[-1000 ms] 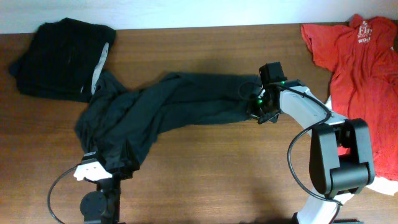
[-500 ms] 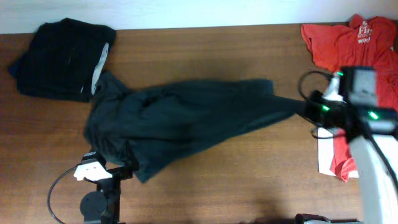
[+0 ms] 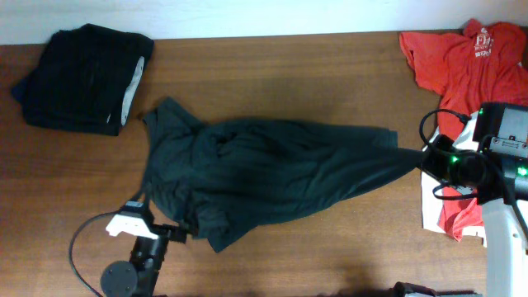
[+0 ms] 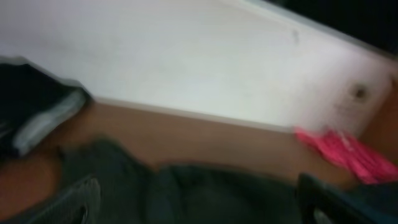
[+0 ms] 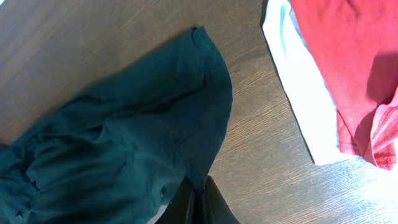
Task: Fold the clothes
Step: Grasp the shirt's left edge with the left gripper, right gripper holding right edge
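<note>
Dark green garment (image 3: 272,177) stretched across desk (image 3: 289,74) — right jaws clenched on its tip; left jaws spread apart, view blurred. Red T-shirt (image 3: 478,58) — white print illegible.

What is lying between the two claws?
The dark green garment, spread from near the left claw to the right claw; the overhead view shows it.

Long garment (image 3: 280,177) at centre of table (image 3: 289,74), folded pile (image 3: 78,78) behind at left, T-shirt (image 3: 478,74) at right edge.

Free tabletop (image 3: 313,78) back-middle and front-centre. Blocked mid by dark garment (image 3: 272,173), back-left by black pile (image 3: 78,74), far right by red T-shirt (image 3: 478,74).
</note>
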Controlling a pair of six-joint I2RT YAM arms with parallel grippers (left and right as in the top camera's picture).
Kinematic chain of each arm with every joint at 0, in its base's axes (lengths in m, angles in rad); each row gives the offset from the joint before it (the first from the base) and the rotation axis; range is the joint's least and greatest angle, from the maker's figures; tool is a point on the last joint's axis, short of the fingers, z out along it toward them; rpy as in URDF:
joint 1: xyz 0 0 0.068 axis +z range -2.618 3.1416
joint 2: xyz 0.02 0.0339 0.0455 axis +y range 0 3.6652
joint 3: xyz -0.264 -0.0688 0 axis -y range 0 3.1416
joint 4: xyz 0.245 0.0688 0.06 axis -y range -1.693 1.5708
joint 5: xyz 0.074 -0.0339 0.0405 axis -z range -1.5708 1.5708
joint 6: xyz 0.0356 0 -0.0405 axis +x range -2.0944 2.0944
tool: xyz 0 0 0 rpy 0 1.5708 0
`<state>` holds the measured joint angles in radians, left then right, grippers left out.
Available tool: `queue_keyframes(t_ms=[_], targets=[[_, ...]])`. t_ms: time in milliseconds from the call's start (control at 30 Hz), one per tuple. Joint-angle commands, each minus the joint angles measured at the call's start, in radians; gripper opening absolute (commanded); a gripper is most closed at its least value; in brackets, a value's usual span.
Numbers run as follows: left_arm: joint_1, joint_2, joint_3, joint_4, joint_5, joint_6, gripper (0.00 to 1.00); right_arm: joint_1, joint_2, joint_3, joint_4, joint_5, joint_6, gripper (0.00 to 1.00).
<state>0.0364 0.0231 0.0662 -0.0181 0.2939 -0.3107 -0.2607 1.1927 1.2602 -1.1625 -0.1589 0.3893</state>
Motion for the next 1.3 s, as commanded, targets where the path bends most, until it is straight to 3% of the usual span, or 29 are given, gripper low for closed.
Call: queue_keyframes(t_ms=[0, 67, 133, 200, 267, 333, 433, 500, 600, 767, 967, 1100, 1267], targets=[[-0.003, 0.11, 0.253, -0.241, 0.145, 0.15, 0.99, -0.008, -0.002, 0.008, -0.001, 0.013, -0.011, 0.04], [-0.003, 0.303, 0.506, -0.465, 0.145, 0.258, 0.99, -0.008, -0.002, 0.008, -0.002, 0.013, -0.011, 0.04], [-0.003, 0.55, 0.821, -0.774, 0.145, 0.275, 0.99, -0.008, -0.002, 0.008, -0.002, 0.013, -0.011, 0.04], [-0.003, 0.692, 1.008, -0.953, 0.169, 0.273, 0.99, -0.008, -0.002, 0.008, -0.005, 0.013, -0.011, 0.04], [-0.003, 0.756, 1.08, -1.01, 0.253, 0.286, 0.99, -0.008, -0.002, 0.008, -0.005, 0.013, -0.011, 0.04], [-0.021, 0.793, 1.113, -1.107, 0.249, 0.289, 0.99, -0.008, -0.002, 0.008, -0.004, 0.013, -0.011, 0.04], [-0.121, 0.903, 1.125, -1.39, 0.037, 0.164, 0.99, -0.008, -0.002, 0.008, 0.0, 0.012, -0.007, 0.04], [-0.161, 0.981, 1.121, -1.483, -0.034, 0.146, 0.99, -0.008, -0.002, 0.008, -0.001, 0.012, -0.007, 0.04], [-0.167, 1.067, 1.043, -1.482, -0.043, 0.146, 0.99, -0.008, -0.002, 0.008, -0.005, 0.012, -0.008, 0.04], [-0.168, 1.186, 0.894, -1.289, 0.027, 0.142, 0.99, -0.008, -0.002, 0.008, 0.013, 0.012, -0.007, 0.04], [-0.168, 1.453, 0.783, -1.092, -0.03, 0.06, 0.99, -0.008, 0.027, 0.008, 0.022, 0.005, -0.008, 0.04], [-0.23, 1.543, 0.783, -1.021, -0.03, 0.026, 0.84, -0.008, 0.066, 0.008, 0.033, 0.005, -0.008, 0.04], [-0.359, 1.572, 0.783, -0.966, -0.176, -0.086, 0.82, -0.008, 0.077, 0.008, 0.036, 0.006, -0.016, 0.04]])
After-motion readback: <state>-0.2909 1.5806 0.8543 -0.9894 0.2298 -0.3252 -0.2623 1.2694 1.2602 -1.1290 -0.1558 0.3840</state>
